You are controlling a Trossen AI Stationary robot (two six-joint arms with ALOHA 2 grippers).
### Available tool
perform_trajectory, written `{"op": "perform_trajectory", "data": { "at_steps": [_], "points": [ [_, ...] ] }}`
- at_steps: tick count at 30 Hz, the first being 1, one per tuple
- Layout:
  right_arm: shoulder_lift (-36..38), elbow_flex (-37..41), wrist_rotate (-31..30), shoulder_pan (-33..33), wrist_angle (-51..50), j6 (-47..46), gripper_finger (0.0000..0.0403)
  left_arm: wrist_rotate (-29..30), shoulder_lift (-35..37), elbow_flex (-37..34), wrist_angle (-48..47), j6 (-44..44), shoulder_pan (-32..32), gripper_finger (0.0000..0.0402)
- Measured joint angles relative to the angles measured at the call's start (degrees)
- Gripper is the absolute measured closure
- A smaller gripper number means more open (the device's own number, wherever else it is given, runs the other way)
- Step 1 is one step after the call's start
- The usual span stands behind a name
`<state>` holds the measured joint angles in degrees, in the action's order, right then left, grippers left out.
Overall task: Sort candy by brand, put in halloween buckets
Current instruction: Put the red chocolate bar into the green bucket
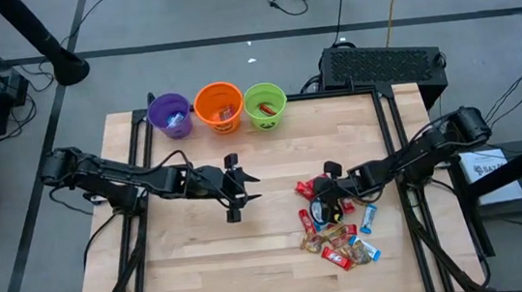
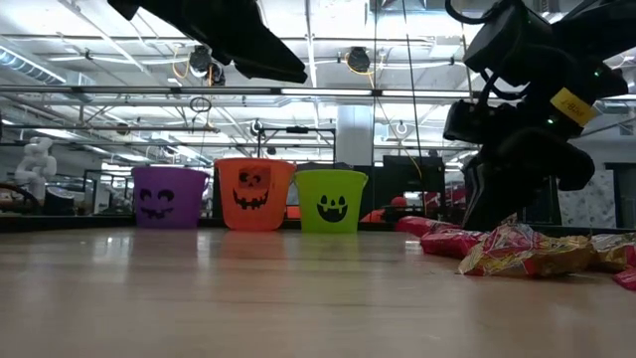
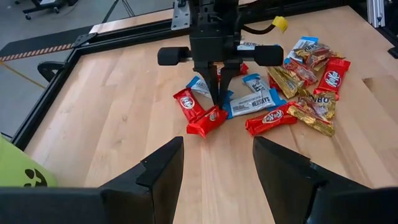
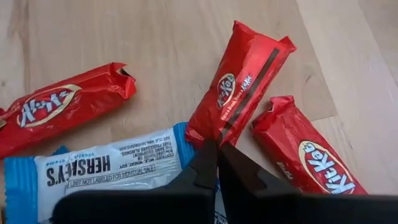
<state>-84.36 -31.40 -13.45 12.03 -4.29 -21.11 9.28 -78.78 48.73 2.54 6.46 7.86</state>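
Between the right end effector's (image 4: 217, 163) closed fingertips, one end of a red KitKat bar (image 4: 241, 83), pinched

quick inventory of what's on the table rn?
candy pile: many bars, red, blue-and-white and gold wrappers, table's right side
red candy bar: one, at the right gripper's tips
purple bucket: one, far edge, leftmost
orange bucket: one, far edge, middle
green bucket: one, far edge, rightmost
table: one, light wood
left gripper: open, empty, over mid-table
right gripper: shut, down in the pile at the red bar
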Motion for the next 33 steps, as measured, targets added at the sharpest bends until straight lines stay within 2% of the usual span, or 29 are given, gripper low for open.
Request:
{"op": "perform_trajectory", "data": {
  "at_steps": [5,13,18,22,33],
  "points": [
    [1.94,-0.82,-0.22,0.0,-0.07,2.75,0.0401,0.0,0.0,0.0,-0.23,-0.04,0.0,0.0201],
    [10.76,-6.01,-5.27,0.17,-0.04,11.81,0.0402,-0.02,0.0,0.0,-1.94,-1.68,0.04,0.0201],
    [14.61,-7.96,-16.22,1.95,-0.4,20.56,0.0403,-0.01,0.0,0.0,-3.7,-4.74,0.15,0.0201],
    [14.93,-9.1,-23.39,4.07,-0.33,30.61,0.0403,-0.02,0.0,0.0,-5.67,-7.52,0.15,0.0201],
    [10.42,-9.97,-43.2,10.2,-0.21,58.79,0.0402,0.24,0.0,0.0,-8.08,-10.69,0.35,0.0201]
  ]
}}
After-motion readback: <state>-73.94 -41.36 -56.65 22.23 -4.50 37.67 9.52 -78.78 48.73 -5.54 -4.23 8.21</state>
